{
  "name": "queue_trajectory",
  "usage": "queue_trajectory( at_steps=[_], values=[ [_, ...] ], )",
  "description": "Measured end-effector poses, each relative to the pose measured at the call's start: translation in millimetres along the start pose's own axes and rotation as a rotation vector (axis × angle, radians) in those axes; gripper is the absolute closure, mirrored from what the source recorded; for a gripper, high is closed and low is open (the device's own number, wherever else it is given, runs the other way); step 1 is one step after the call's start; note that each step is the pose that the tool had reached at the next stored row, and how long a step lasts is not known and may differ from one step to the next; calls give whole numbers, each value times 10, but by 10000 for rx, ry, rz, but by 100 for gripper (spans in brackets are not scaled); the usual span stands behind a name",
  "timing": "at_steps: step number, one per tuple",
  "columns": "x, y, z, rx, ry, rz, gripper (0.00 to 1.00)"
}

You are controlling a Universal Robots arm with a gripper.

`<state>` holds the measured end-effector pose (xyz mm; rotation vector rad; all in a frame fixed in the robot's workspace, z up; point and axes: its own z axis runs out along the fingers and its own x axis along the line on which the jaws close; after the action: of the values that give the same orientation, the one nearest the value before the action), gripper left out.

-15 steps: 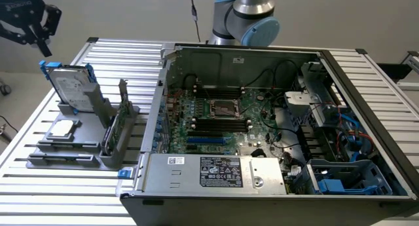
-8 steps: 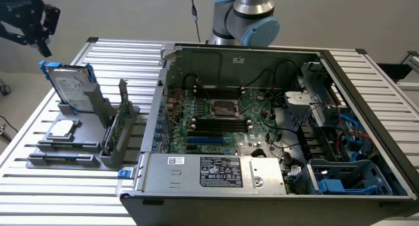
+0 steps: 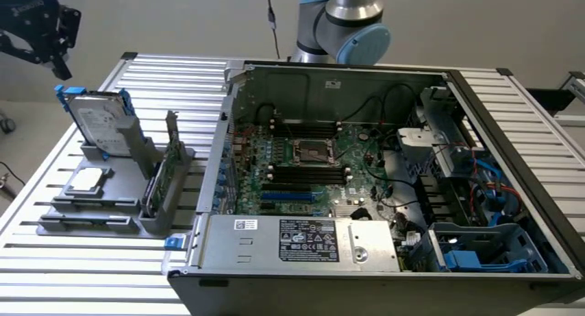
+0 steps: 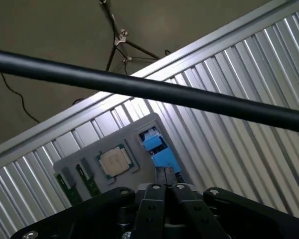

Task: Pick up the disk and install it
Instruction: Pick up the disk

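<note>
The disk (image 3: 97, 121) stands on edge, leaning a little, in the rear slot of a grey holder (image 3: 90, 224) at the exterior view's left. Its white label faces the camera and its blue carrier frames it. Nothing grips it.

The gripper (image 3: 57, 61) hangs in the air above the holder, close to the disk. In the wrist view the gripper (image 4: 164, 192) has its two black fingers (image 4: 150, 199) pressed together with nothing between them, and the disk's blue carrier (image 4: 158, 149) shows edge-on just past the fingertips, lower down.

A square silver chip (image 3: 89, 180) lies flat in the holder in front of the disk; in the wrist view the chip (image 4: 114, 162) sits beside the blue carrier. A green card (image 3: 156, 184) stands upright in a slot toward the exterior view's right of the chip.

The holder rests on a ribbed metal table (image 3: 55, 264). Beside it, toward the exterior view's right, an open case (image 3: 514, 148) lies on its side with the board (image 3: 311, 158) exposed and a silver box (image 3: 302, 242) at its near edge. The arm (image 3: 346, 25) rises behind the case. A black bar (image 4: 149, 89) crosses the wrist view.
</note>
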<state>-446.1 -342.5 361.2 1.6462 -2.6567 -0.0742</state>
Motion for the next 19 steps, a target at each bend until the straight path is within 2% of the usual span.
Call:
queue_trajectory(
  at_steps=[19],
  values=[
    [0, -1, 21, -22, 157, -3457, 89]
  ],
)
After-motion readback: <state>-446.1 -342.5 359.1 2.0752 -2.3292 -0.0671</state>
